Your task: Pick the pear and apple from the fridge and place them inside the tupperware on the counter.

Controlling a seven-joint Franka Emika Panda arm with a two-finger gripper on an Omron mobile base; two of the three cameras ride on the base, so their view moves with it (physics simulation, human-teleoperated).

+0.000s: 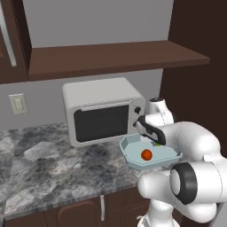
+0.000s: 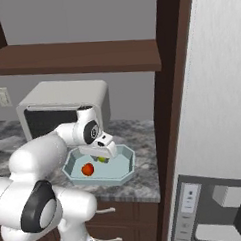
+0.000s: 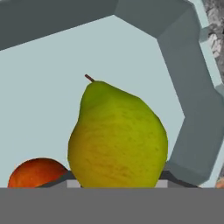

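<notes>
Over the tupperware [image 2: 125, 162], pear [image 3: 117, 138] gripped in pincer [image 2: 101, 157]

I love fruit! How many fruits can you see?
2. The apple lies in the tupperware on the counter. The pear is over the tupperware too, beside the apple, held by the gripper. None seems hidden.

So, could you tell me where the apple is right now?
The apple lies inside the tupperware on the counter, right of the microwave, beside the pear.
</notes>
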